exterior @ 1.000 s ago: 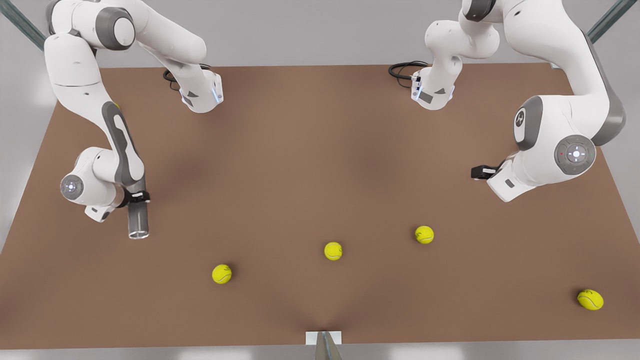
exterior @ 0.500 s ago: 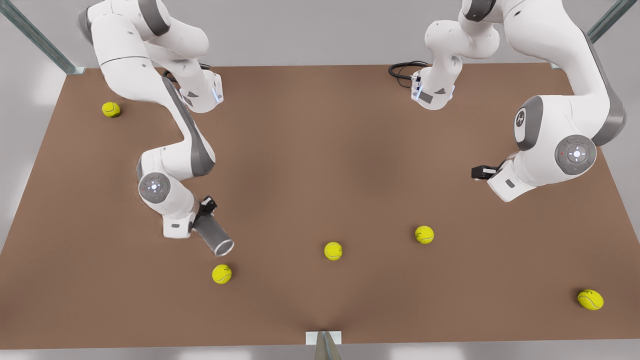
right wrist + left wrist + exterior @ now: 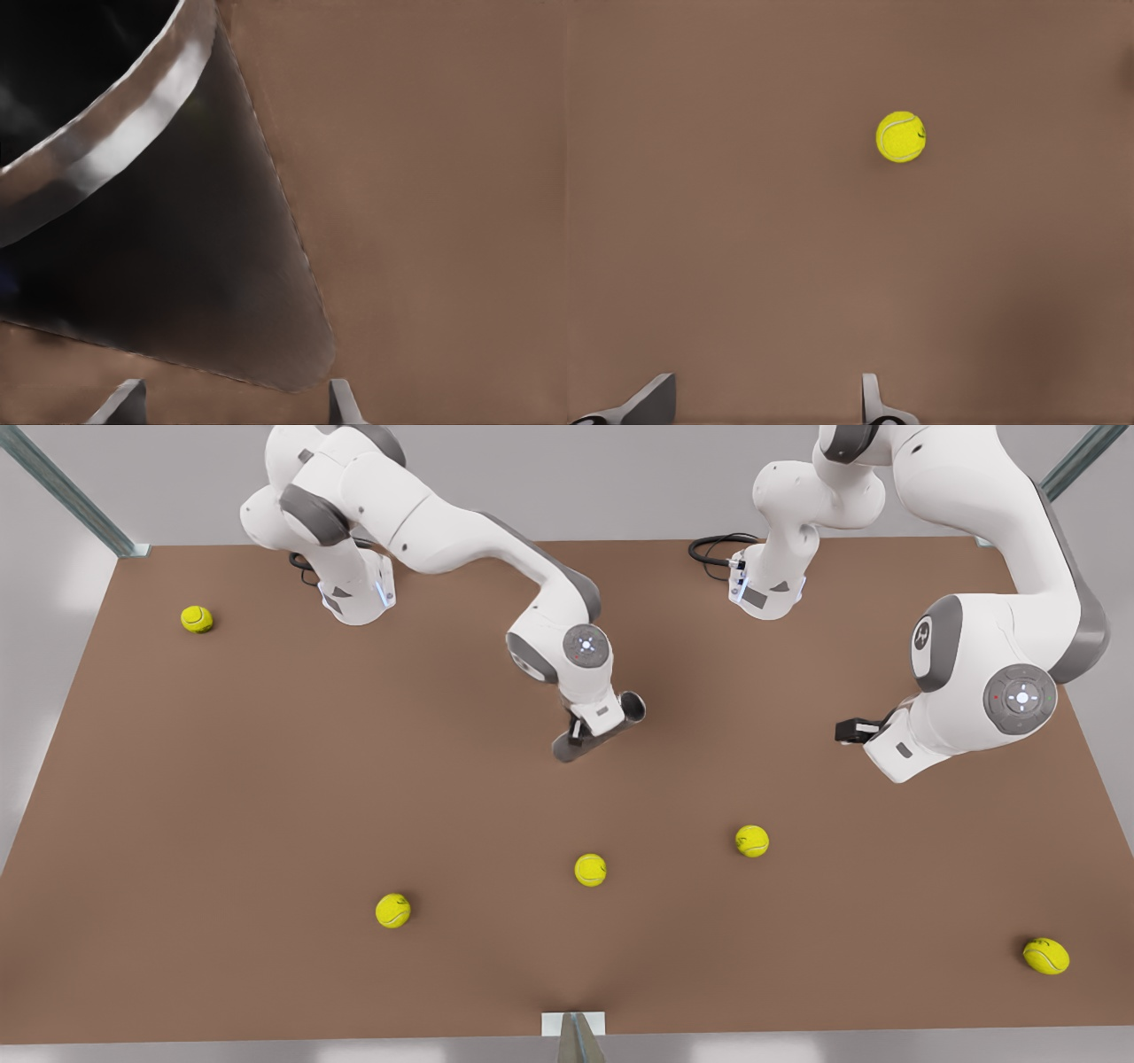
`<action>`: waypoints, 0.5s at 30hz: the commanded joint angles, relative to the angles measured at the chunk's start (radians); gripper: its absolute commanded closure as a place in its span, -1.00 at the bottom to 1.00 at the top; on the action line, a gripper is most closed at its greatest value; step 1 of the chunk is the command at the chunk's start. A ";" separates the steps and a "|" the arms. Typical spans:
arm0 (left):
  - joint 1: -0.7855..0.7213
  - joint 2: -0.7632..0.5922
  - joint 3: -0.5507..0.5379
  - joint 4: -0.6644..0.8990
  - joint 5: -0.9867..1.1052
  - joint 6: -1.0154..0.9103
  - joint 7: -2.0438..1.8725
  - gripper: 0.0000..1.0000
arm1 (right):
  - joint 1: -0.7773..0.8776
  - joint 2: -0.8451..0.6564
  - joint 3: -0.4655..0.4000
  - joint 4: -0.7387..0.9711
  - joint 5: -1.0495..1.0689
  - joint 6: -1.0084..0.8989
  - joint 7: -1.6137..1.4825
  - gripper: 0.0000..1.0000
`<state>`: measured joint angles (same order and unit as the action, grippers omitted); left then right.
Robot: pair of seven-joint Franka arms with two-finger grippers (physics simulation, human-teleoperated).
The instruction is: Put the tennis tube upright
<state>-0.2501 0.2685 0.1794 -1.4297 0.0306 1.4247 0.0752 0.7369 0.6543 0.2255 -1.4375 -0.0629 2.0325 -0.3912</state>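
- Right gripper [image 3: 592, 737], above the table's [image 3: 266, 797] middle: fingers clamped on the tennis tube [image 3: 601, 730].
- Tube tilted, part hidden by the wrist; its rim [image 3: 115, 146] is cut off.
- Left gripper [image 3: 766, 407]: fingers apart, tips alone visible, waiting above a tennis ball [image 3: 901, 136].

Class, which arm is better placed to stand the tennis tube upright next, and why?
Right. The right gripper already holds the tennis tube near mid-table, while the left gripper waits open, away from it.
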 commanded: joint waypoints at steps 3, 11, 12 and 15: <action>0.000 0.000 0.000 0.000 0.000 0.000 0.000 -1.00 | 0.036 0.024 -0.037 0.029 0.000 0.000 0.017 -0.85; 0.002 0.000 0.000 -0.009 -0.020 0.000 0.000 -1.00 | -0.071 -0.010 -0.043 0.087 0.048 -0.244 0.136 -1.00; 0.003 0.000 0.000 -0.009 -0.023 0.000 0.000 -1.00 | -0.140 -0.048 -0.048 0.106 0.032 -0.359 0.238 -1.00; 0.034 -0.015 0.006 -0.083 -0.128 -0.003 -0.003 -1.00 | -0.324 -0.240 -0.195 0.083 0.035 -0.443 0.299 -1.00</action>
<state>-0.2001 0.2441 0.1882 -1.5418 -0.0306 1.4220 0.0688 0.3337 0.3571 0.0311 -1.3850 -0.0289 1.5860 -0.0717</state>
